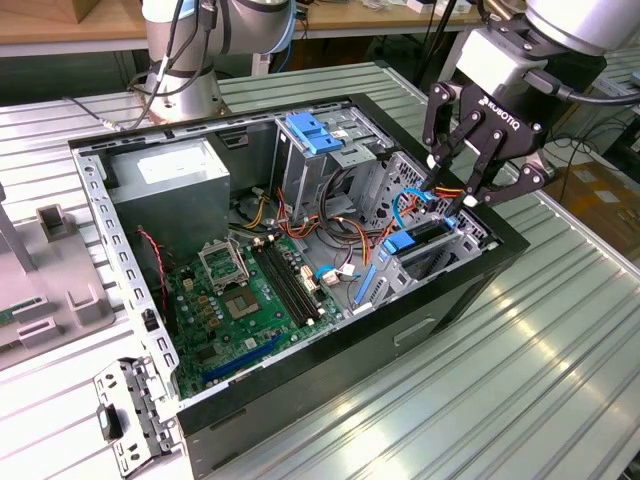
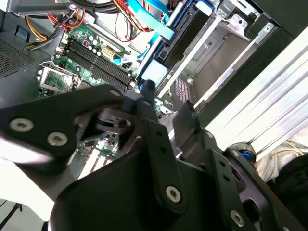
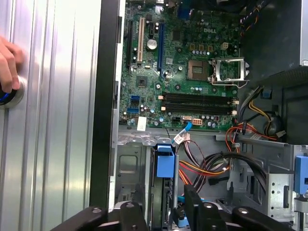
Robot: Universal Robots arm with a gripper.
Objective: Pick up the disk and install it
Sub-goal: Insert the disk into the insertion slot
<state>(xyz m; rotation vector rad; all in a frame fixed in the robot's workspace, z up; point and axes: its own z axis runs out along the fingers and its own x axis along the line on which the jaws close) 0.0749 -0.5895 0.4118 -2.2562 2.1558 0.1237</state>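
Ok, gripper (image 1: 450,192) jaws apart, nothing held, tips just above the drive cage (image 1: 462,238). Disk (image 1: 422,240) sits edge-on in the cage slot, mostly hidden by metal; just its dark edge and blue rail show.

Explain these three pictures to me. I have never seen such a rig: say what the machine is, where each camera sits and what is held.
The machine is a robot arm ending in a black gripper. The exterior view comes from a camera off the arm; both wrist views come from cameras riding on the arm near the gripper. On the ribbed metal table lies an open computer case holding a green motherboard and a grey power-supply box. The gripper hangs over the drive cage, where the disk, with blue rails, stands on edge. The gripper is open and holds nothing. In the first wrist view a person's hand is over the table.
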